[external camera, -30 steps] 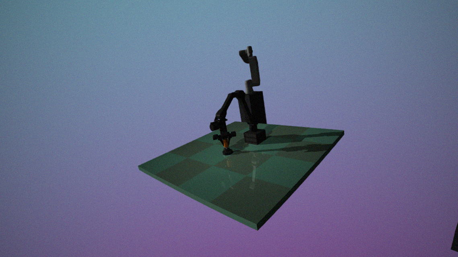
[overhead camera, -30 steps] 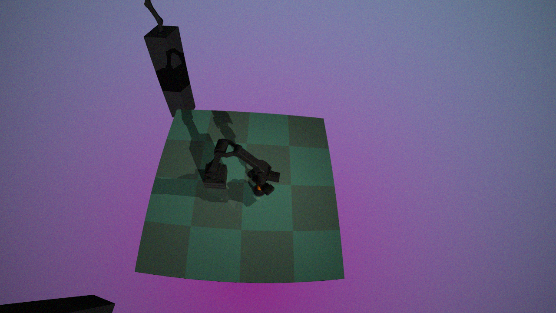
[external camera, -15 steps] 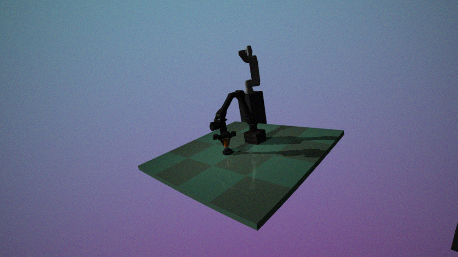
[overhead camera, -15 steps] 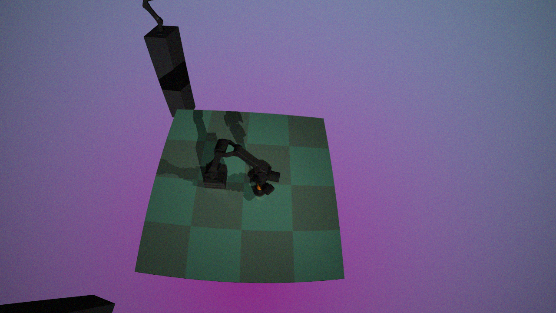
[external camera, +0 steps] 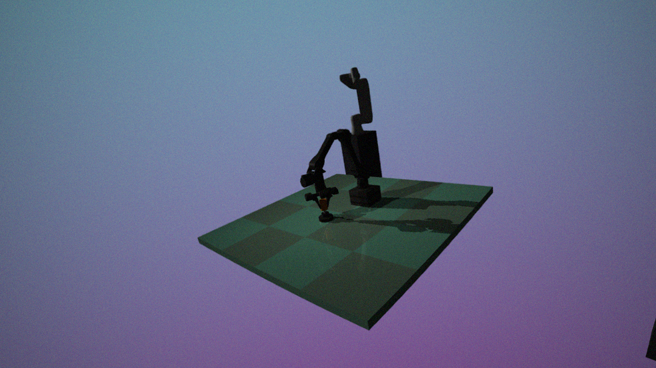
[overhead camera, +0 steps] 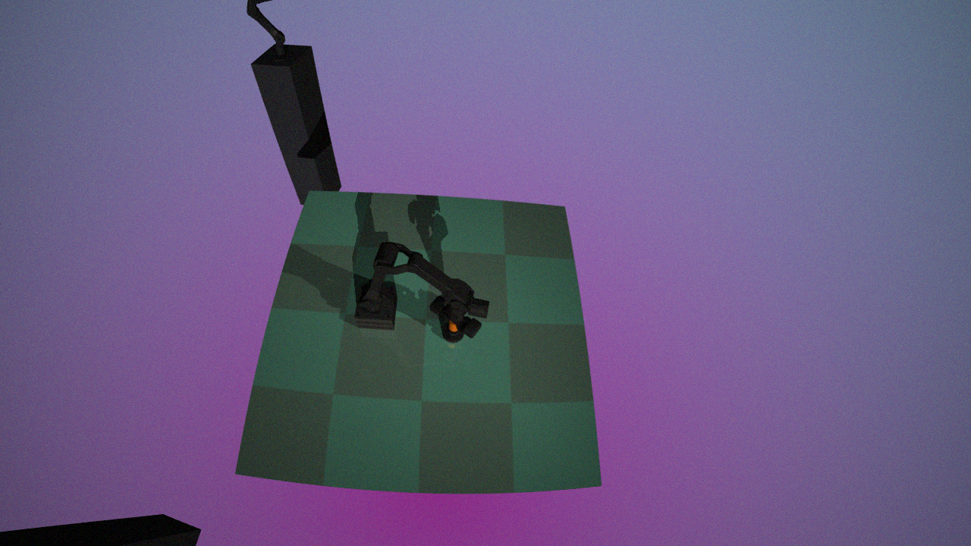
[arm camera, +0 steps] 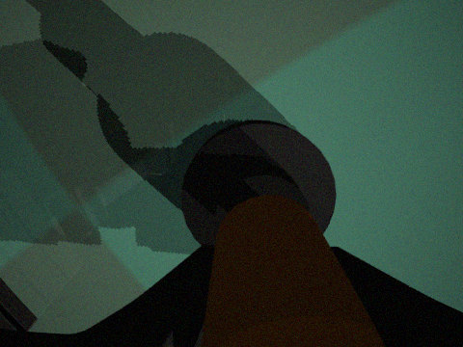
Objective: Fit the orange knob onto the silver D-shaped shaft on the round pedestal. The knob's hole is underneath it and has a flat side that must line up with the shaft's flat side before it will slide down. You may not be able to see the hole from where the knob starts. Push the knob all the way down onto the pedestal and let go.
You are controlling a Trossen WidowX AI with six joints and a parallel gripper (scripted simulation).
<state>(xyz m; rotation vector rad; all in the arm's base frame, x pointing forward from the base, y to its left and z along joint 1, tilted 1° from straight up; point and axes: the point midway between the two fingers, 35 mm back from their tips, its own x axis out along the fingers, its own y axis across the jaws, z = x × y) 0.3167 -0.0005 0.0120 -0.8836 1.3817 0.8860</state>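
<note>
A green checkered board (external camera: 356,263) floats in violet-blue haze, crossed by long shadows. Over it the gripper (arm camera: 284,328) is clamped on the orange knob (arm camera: 284,289), carrying it upright with its lower end pointing down at the round pedestal (arm camera: 309,168) just beneath, so the hidden hole can meet the shaft. The shaft itself is covered by the knob in the wrist view, so flat-to-flat alignment cannot be judged. The knob likely isn't seated yet.

Orange knob (arm camera: 284,289) upright, lower end over round pedestal (arm camera: 309,168).
</note>
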